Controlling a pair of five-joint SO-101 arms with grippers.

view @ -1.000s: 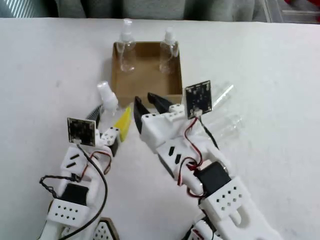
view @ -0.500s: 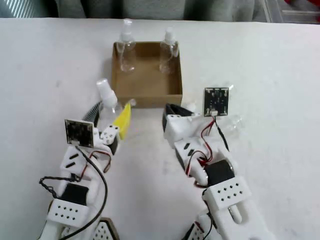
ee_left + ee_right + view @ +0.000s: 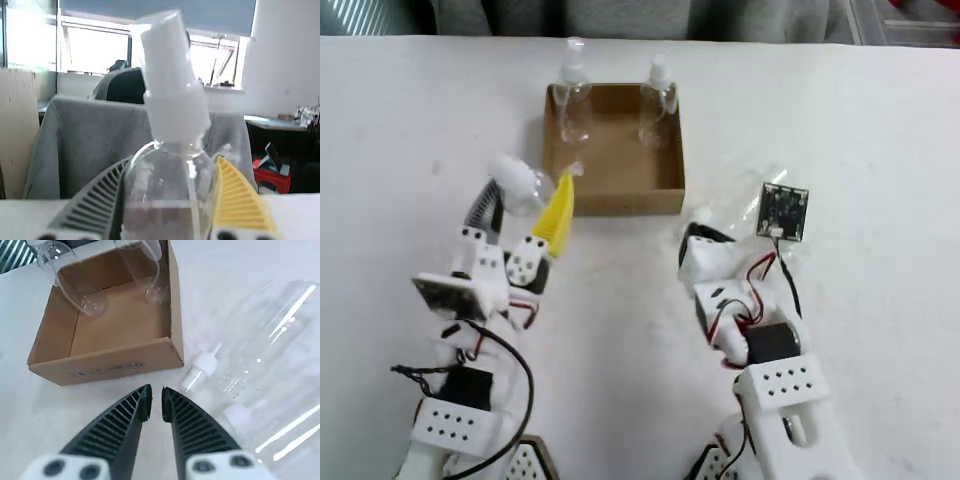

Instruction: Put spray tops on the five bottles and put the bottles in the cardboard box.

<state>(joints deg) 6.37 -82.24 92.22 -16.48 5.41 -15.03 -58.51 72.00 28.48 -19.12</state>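
Standing in cardboard box (image 3: 612,200): two bottles (image 3: 572,108)

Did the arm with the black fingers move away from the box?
Yes. The right gripper pulled back from the middle of the cardboard box front wall and slid right, past its front right corner.

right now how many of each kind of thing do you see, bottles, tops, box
bottles with spray tops, in the cardboard box: 2
bottle with spray top, in the left gripper: 1
bare bottles lying down: 2
loose spray tops: 2
cardboard box: 1
total: 8
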